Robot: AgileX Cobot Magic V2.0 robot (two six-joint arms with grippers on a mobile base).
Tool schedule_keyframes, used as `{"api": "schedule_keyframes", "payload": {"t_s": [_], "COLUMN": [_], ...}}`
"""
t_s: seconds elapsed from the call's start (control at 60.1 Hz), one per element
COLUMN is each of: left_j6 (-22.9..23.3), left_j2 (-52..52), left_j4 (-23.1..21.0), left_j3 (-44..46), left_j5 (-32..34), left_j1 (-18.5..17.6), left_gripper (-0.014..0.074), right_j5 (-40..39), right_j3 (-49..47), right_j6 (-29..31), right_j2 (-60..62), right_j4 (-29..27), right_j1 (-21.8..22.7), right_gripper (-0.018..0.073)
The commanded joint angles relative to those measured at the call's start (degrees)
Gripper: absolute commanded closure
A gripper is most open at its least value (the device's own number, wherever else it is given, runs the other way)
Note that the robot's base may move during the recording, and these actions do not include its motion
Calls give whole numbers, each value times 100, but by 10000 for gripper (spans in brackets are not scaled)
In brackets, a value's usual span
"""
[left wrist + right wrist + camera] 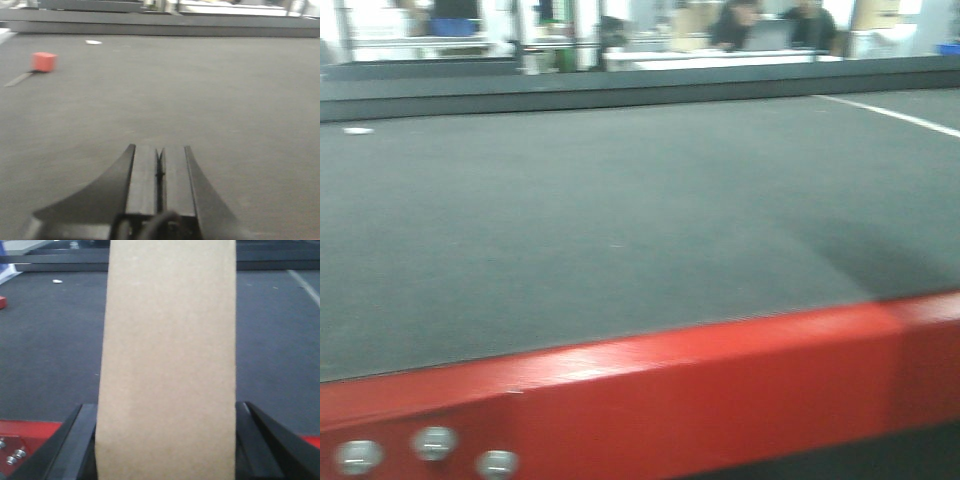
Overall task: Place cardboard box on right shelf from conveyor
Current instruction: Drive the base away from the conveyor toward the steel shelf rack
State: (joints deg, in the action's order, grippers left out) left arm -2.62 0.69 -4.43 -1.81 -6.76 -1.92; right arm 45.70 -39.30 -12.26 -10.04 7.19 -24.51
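Tan cardboard box [167, 360] sitting clamped in right claw [164, 407], over conveyor [45, 350] near red frame [25, 432]. Empty left claw [160, 152] hovering pinched shut. Carry calling for firm squeeze, level box; right shelf not showing.

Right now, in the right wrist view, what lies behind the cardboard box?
Beside the cardboard box, conveyor belt and red frame edge show; directly behind it is covered.

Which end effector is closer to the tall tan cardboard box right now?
Right. The right end effector grips the tall tan cardboard box from both sides. The left end effector, shut, is over bare dark grey conveyor belt, no box in its view.
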Motion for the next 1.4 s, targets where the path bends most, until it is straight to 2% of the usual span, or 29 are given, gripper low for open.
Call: {"api": "schedule_keyframes", "payload": {"t_s": [0.0, 1.38], "left_j6": [-1, -1], "left_j2": [83, 83], "left_j4": [-34, -34], "left_j3": [-47, -47], "left_j5": [487, 487], "left_j1": [12, 12], "left_gripper": [713, 713], "right_j5": [-515, -515], "right_j3": [-136, -136], "right_j6": [52, 52], "right_j2": [-80, -80], "right_j4": [105, 105], "right_j1": [23, 23], "right_gripper": [361, 361]}}
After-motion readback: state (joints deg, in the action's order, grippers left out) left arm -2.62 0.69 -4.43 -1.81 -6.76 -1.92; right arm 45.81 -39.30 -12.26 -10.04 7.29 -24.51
